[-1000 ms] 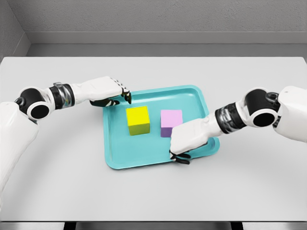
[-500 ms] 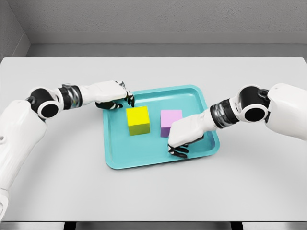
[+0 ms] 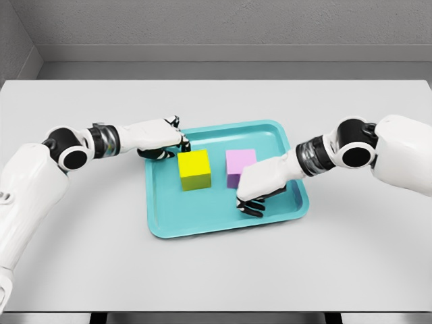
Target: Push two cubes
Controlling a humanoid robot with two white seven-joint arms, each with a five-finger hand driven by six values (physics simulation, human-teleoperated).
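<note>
A yellow cube [image 3: 194, 169] and a pink cube [image 3: 240, 165] stand side by side, a small gap between them, inside a teal tray [image 3: 202, 219]. My left hand [image 3: 169, 140] reaches over the tray's left rim, fingers loosely curled, fingertips just left of and behind the yellow cube's top corner. My right hand [image 3: 253, 196] lies in the tray at the pink cube's front right, covering its lower right corner, fingers curled down with nothing held.
The tray sits in the middle of a pale grey table [image 3: 81, 250]. A grey wall [image 3: 216, 27] stands behind the far edge. Nothing else lies on the table.
My left hand has slid right, closer to the yellow cube's back left corner. The right hand has moved up and inward against the pink cube, which shifted slightly toward the back.
</note>
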